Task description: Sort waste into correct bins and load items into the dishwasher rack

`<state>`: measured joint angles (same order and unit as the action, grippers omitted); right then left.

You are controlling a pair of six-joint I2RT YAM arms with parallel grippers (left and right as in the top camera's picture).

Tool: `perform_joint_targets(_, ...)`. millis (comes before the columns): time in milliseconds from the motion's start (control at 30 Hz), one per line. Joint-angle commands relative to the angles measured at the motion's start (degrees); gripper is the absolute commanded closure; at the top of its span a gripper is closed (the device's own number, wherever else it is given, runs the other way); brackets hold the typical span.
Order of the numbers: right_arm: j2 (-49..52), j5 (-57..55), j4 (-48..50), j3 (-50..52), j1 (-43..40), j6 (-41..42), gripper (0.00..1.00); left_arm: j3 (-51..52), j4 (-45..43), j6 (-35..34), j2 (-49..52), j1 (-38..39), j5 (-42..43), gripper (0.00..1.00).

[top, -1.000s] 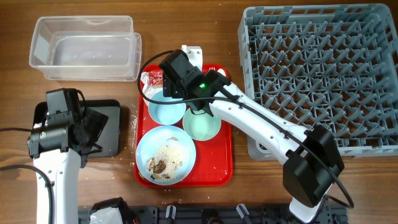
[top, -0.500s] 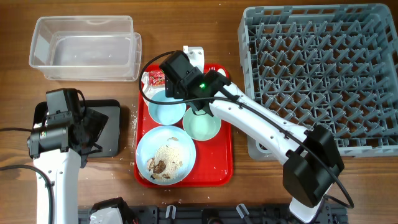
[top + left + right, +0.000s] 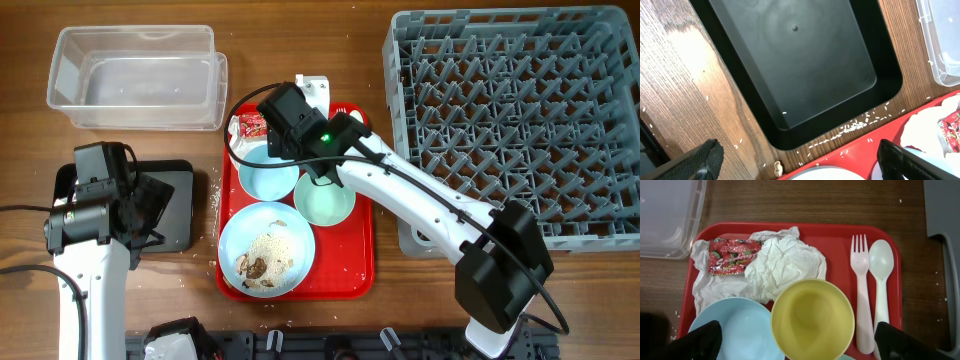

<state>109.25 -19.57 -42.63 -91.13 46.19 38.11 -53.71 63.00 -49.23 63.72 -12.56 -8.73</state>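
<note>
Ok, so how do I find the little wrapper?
Look at the red tray, at its corner nearest the clear tub. There the wrapper lies on the crumpled white napkin. It is the only small, shiny red packet with printing; everything around it is plain.

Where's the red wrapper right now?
Right wrist view: the wrapper lies on the crumpled napkin in the red tray's upper-left corner, nearest the clear tub.

Wrapper [image 3: 734, 256] on napkin [image 3: 785, 265] — behind cup [image 3: 812, 317]
</note>
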Motion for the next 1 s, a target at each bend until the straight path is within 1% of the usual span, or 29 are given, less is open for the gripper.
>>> perform_joint_targets(0, -1.1, -1.4, 0.4, -1.0, -0.1, -0.5, 0.00, 0.1, -0.2, -0.7, -0.6, -0.1, -1.0, 0.00)
perform_joint_targets(100, -1.1, -1.1, 0.5, -1.0, -0.1, -0.5, 0.00, 0.1, -0.2, -0.8, -0.6, -0.1, -1.0, 0.00)
perform_joint_targets(133, -1.2, 0.1, 0.3, -1.0, -0.1, -1.3, 0.01, 0.1, -0.2, -0.8, -0.6, -0.1, -1.0, 0.00)
perform_joint_targets(200, -1.5, 2.6, 0.4, -1.0, -0.1, -5.4, 0.01, 0.1, -0.2, -0.8, -0.6, -0.1, -1.0, 0.00)
perform_joint_targets(333, -5.1, 3.1, 0.5, -1.1, -0.1, -6.6, 0.00, 0.1, -0.2, -0.7, -0.6, -0.1, -1.0, 0.00)
perform_joint_targets(467, -13.0, 3.3, 1.5, -1.1, -0.1, -6.4, 0.00, 0.1, -0.2, -0.8, -0.6, -0.1, -1.0, 0.00)
perform_joint_targets(567, -16.4, 6.4, 1.6, -1.1, -0.1, -6.4, 0.00, 0.1, -0.2, -0.8, -0.6, -0.1, -1.0, 0.00)
perform_joint_targets(833, -16.8, 12.2, 0.6, -1.1, -0.1, -6.2, 0.00, 0.1, -0.2, -0.8, -0.6, -0.1, -1.0, 0.00)
perform_joint_targets(967, -16.8, 12.2, 0.5, -1.1, -0.1, -1.6, 0.00, 0.1, -0.2, -0.7, -0.6, -0.1, -1.0, 0.00)
